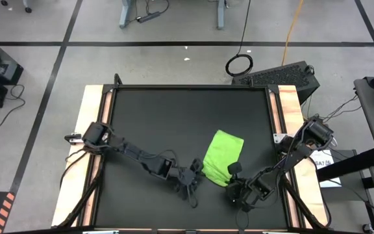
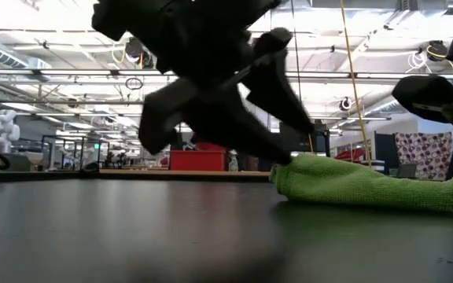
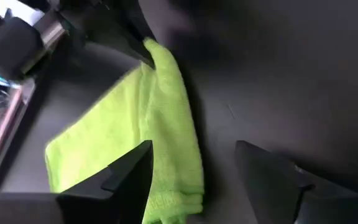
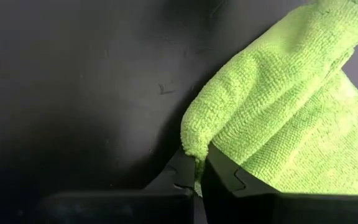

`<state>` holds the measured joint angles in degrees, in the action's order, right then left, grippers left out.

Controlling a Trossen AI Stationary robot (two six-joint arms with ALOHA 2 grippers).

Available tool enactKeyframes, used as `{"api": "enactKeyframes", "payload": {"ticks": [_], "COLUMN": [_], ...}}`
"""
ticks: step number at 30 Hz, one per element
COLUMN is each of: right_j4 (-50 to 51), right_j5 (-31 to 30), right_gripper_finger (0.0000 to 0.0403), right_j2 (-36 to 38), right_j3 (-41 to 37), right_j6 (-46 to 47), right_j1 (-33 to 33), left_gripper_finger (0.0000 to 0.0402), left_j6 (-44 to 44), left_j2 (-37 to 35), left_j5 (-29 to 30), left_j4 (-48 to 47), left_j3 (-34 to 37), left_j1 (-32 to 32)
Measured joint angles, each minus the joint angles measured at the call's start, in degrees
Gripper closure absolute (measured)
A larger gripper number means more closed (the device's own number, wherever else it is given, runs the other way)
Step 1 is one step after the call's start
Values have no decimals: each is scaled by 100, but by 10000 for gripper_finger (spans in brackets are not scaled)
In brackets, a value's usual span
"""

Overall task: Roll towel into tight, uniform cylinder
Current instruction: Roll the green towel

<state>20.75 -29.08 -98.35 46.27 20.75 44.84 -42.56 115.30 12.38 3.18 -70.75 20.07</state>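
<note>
The lime-green towel (image 1: 223, 156) lies folded into a thick, narrow band on the black table (image 1: 174, 123), right of the middle and about midway between front and back. My right gripper (image 1: 234, 170) is shut on the towel's near right corner. My left gripper (image 1: 197, 177) hovers open by the towel's near left edge. In the left wrist view its two fingers (image 3: 129, 180) stand wide apart, with the towel's (image 3: 166, 124) end lying past one of them. Whether that finger touches the cloth, I cannot tell. No rolled cylinder shows. My right gripper pinches a folded corner of the towel (image 4: 192, 144) between its two fingertips (image 4: 229, 177). The fingers slant down from the table's near right side. The cloth rises as a rounded fold out of the tips, while the rest of the towel (image 2: 368, 185) lies on the table.
Pale wooden rails (image 1: 91, 130) run along the table's left and right sides. A black keyboard-like case (image 1: 281, 77) and a coiled cable (image 1: 239, 64) lie on the floor beyond the far right corner. Bare black table spreads to the left and far side of the towel.
</note>
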Motion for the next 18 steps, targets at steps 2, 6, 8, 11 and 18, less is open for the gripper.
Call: {"api": "enactKeyframes", "payload": {"ticks": [2,6,8,11,18], "right_j4": [-49,-125,-178,-301,-508], "right_j5": [88,197,221,280,431], "right_gripper_finger": [401,401,401,401,401], "right_j2": [35,48,49,51,53], "right_j3": [-7,-9,-7,-7,-5], "right_j6": [-68,-111,-107,-61,-82], "right_j1": [-15,-33,-30,-28,-26], "left_gripper_finger": [169,169,169,169,190], "left_j6": [-117,-175,-177,-188,-169], "left_j2": [72,363,479,592,636], "left_j5": [86,-15,-252,-238,-463], "left_j4": [50,167,249,305,432], "left_j3": [-3,3,3,-14,-18], "left_j1": [-51,-305,-407,-489,-648]}}
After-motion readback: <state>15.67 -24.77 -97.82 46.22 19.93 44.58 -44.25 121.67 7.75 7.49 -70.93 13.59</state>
